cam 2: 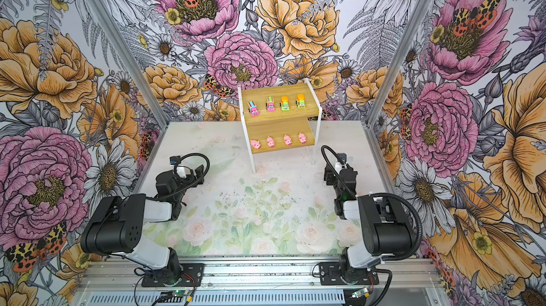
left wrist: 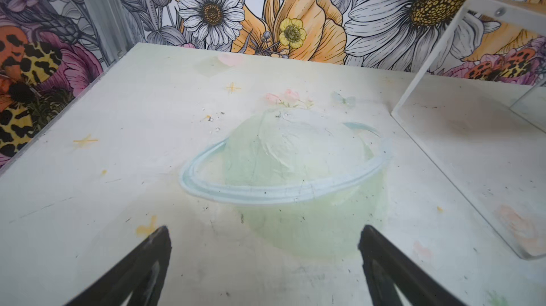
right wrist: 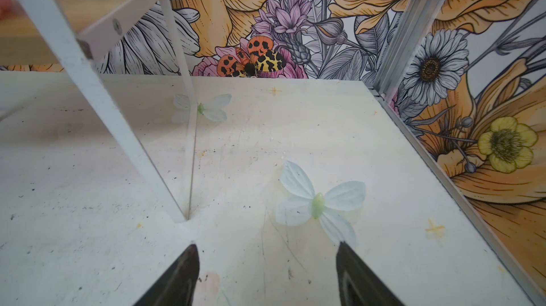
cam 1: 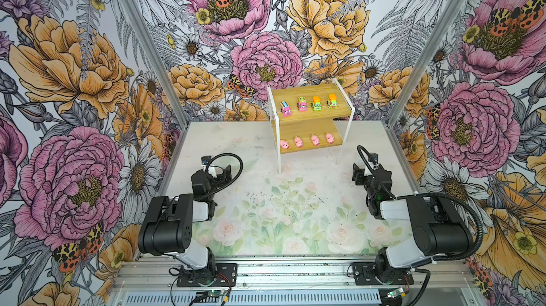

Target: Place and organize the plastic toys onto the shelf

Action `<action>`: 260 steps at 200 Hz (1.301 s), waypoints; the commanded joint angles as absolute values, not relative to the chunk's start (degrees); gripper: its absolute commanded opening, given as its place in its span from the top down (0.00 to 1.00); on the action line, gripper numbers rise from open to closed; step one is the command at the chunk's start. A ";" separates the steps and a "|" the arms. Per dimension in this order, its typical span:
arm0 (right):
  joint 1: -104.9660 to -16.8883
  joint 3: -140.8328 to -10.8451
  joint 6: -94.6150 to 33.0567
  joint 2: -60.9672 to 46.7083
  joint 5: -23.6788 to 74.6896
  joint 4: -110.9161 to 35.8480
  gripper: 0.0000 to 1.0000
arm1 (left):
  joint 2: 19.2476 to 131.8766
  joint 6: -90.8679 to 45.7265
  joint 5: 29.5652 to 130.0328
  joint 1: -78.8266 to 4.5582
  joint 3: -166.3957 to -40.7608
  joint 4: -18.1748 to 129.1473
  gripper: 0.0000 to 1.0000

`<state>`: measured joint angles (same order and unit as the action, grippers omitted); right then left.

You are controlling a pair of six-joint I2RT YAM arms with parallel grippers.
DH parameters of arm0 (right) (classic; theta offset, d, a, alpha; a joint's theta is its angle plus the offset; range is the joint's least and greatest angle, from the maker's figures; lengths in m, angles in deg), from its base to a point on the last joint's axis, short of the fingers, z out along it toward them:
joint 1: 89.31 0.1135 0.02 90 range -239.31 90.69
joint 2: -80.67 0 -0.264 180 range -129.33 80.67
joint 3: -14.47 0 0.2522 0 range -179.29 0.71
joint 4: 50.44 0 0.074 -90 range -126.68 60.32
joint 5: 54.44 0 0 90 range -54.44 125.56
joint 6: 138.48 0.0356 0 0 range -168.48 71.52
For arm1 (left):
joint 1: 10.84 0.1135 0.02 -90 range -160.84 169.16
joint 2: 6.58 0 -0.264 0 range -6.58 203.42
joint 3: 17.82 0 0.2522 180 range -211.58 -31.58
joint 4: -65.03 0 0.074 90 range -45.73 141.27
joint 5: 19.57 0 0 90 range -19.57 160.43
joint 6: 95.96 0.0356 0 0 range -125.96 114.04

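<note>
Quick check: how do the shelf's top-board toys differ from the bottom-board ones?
The top board carries two pink trucks and two green trucks; the bottom board carries four pink pigs. Top-board toys are mixed colours; bottom-board toys all match. Both rows hold four, evenly spaced.

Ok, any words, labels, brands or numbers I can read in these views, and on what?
No text can be read in any view.
Four tiny pink and green plastic toy trucks on the two-tier bamboo-board shelf: printed details and stripes, too small to show lettering.
Floral wallpaper and painted white tabletop: pictures only.
</note>
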<state>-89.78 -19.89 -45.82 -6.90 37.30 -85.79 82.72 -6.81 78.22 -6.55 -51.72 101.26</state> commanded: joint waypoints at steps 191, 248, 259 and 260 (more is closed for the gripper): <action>-90.36 -21.50 -45.66 -7.13 36.52 -86.65 0.00 | 82.42 -6.05 76.23 -6.99 -52.94 105.92 0.01; -90.33 -21.46 -45.66 -7.21 36.52 -86.53 0.00 | 82.42 -5.96 76.08 -7.06 -53.10 105.63 0.01; -90.29 -21.44 -45.69 -7.18 36.52 -86.54 0.01 | 82.36 -5.88 75.89 -7.24 -53.20 105.33 0.01; -90.29 -21.44 -45.68 -7.15 36.52 -86.53 0.01 | 82.36 -5.88 75.88 -7.24 -53.20 105.32 0.01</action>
